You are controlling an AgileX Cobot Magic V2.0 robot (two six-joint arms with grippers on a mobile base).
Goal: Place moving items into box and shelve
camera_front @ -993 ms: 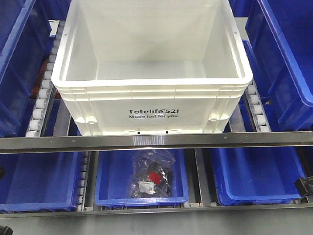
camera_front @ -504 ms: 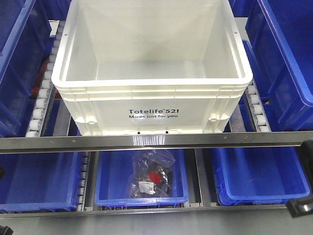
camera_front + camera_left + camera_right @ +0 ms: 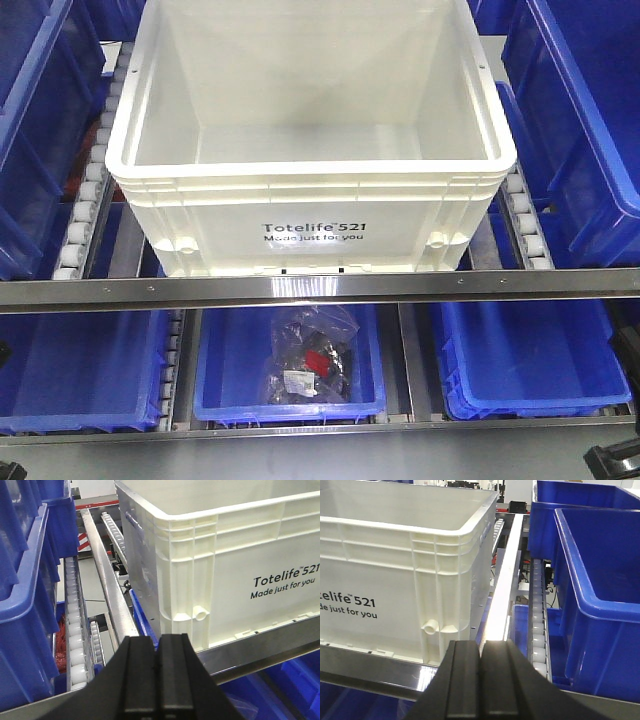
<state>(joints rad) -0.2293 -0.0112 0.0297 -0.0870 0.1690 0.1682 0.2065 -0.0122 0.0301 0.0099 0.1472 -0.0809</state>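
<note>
The white box (image 3: 310,215), printed "Totelife 521", stands on the upper shelf level behind a metal rail (image 3: 320,288). The part of its inside that shows holds nothing, and the moving items are out of view. In the left wrist view my left gripper (image 3: 158,641) is shut and empty, below the box's (image 3: 240,555) front left corner. My right gripper (image 3: 481,646) is likewise shut and empty, below the box's (image 3: 380,565) front right corner. In the front view only black pieces of both grippers show, the right at the bottom right edge, the left at the lower left edge.
Blue bins flank the box on the left (image 3: 30,120) and right (image 3: 590,120). Roller tracks (image 3: 85,200) run beside it. On the lower level a blue bin (image 3: 225,370) holds a clear bag of dark parts (image 3: 312,360), with more blue bins either side.
The black piece of the right gripper has dropped from the right edge to the bottom right corner of the front view. The box has not moved.
</note>
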